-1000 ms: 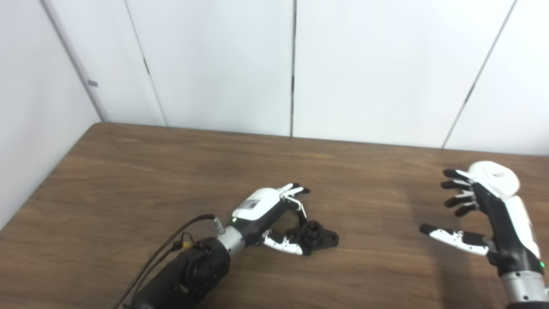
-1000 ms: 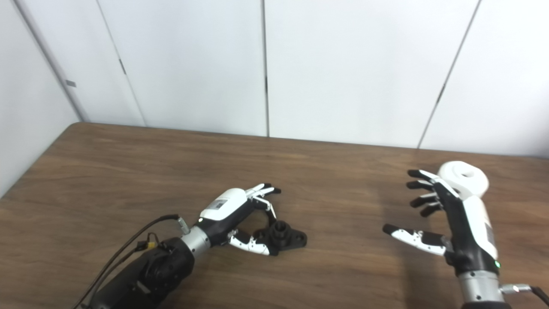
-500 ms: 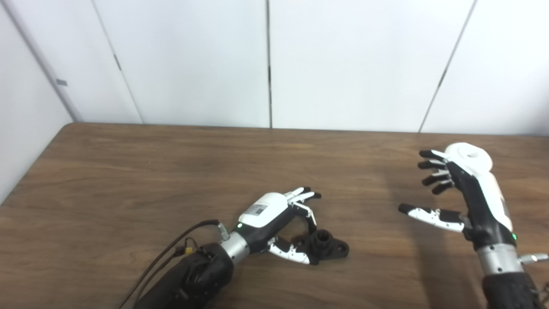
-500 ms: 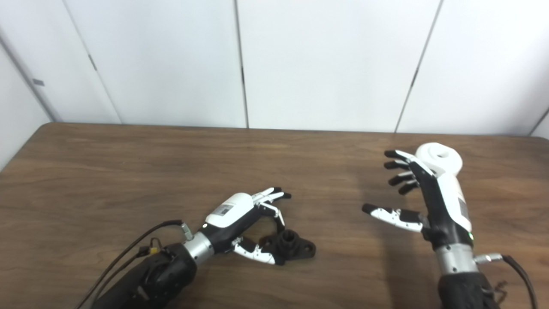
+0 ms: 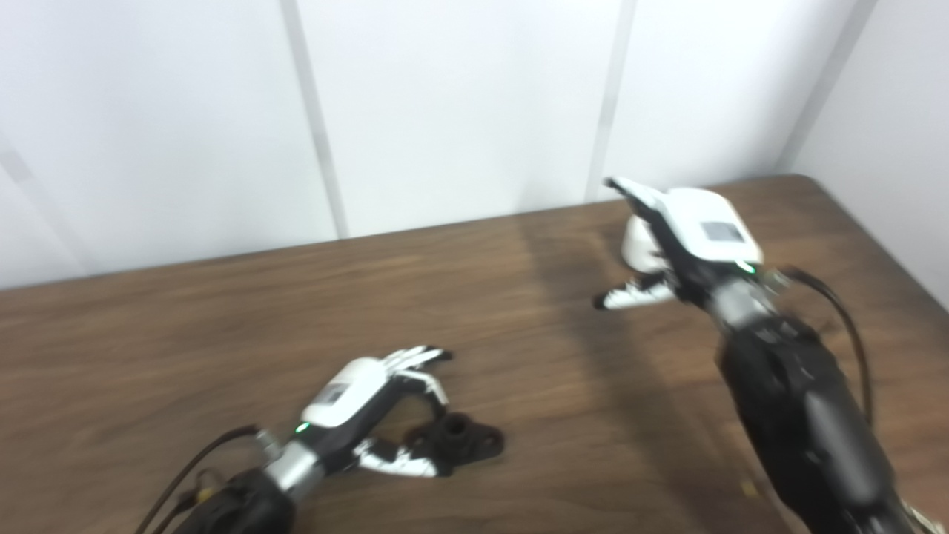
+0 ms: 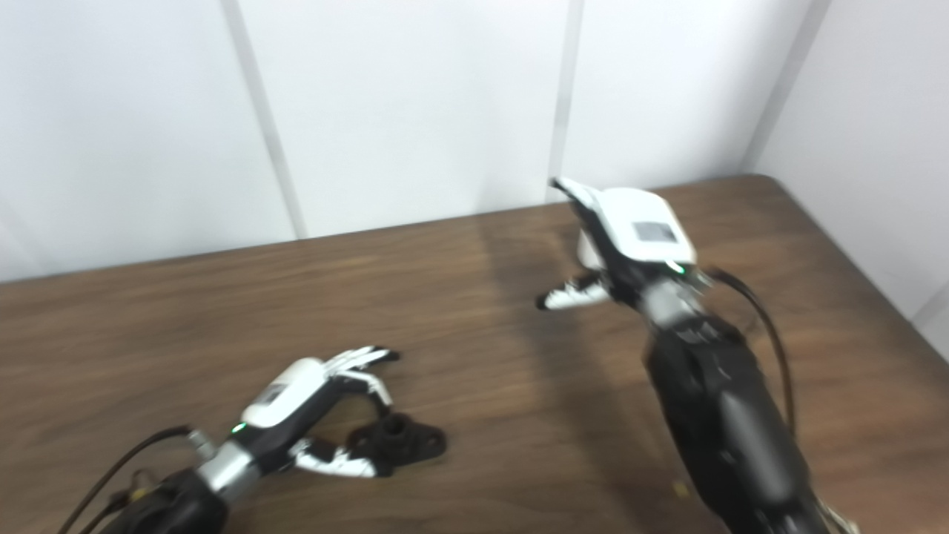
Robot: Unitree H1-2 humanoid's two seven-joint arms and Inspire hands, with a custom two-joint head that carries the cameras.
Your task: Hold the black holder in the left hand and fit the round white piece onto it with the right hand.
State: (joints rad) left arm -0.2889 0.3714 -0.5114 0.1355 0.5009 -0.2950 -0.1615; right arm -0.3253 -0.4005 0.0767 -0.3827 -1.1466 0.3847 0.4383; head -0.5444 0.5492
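Note:
The black holder [image 5: 461, 437] lies flat on the wooden table [image 5: 185, 326], its round socket pointing up. My left hand [image 5: 362, 399] is open and arches over the holder's left end, fingers above it and thumb along its near side; the picture is too blurred to show contact. The round white piece [image 5: 637, 248] sits far back on the right, mostly hidden. My right hand [image 5: 686, 236] hovers over it, back turned up, fingers reaching past it, thumb sticking out to the left, open with nothing in it.
White wall panels [image 5: 460, 111] stand close behind the table's far edge. The table's right edge [image 5: 878, 248] runs just right of my right arm. A black cable [image 5: 845, 319] loops off the right wrist. Both views are motion-blurred.
The whole picture has swung, so the camera turned right. My right hand has gone forward over the white piece and turned its back upward. The left hand stays at the holder.

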